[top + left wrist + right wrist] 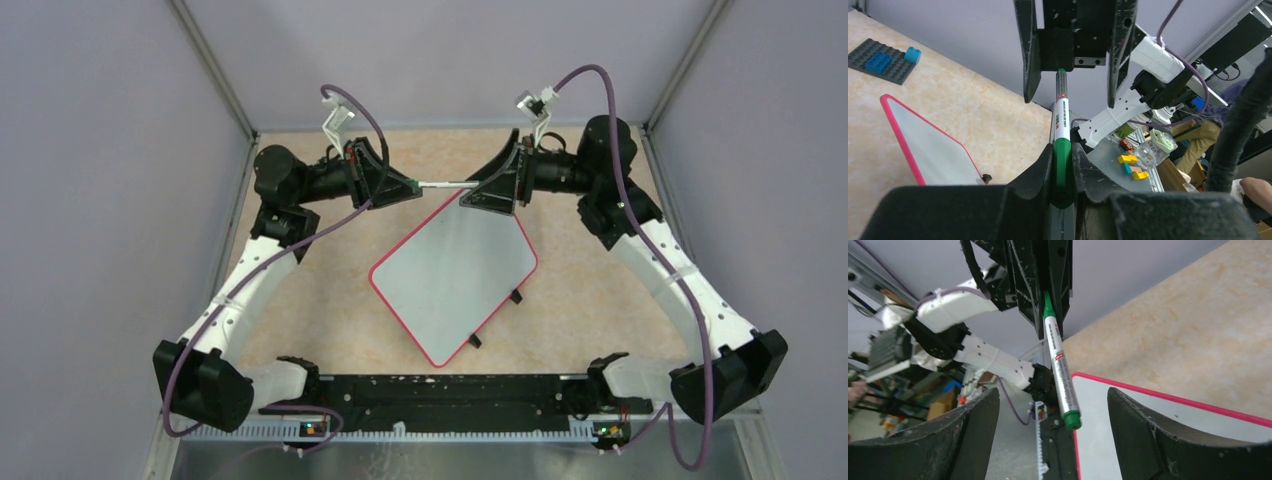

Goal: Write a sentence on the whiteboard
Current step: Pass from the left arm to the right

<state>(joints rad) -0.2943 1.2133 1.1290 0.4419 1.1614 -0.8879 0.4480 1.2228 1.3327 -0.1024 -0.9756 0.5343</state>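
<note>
The left hand [1063, 172] is gripping a marker [1061, 112] by its green end, at the bottom centre of the left wrist view. The marker is reaching across to the right hand [1053, 396], whose fingers are standing wide apart on either side of it without touching it. The whiteboard [455, 275] is lying askew on the tabletop [320, 300], at the centre of the top view, just below both hands.

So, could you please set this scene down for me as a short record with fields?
left gripper: shut on one end of the green marker
right gripper: open, fingers either side of the marker's other end, not touching it
marker position: in the air between both grippers, over the whiteboard's far corner
whiteboard: flat on the table, turned at an angle, no writing visible
</note>
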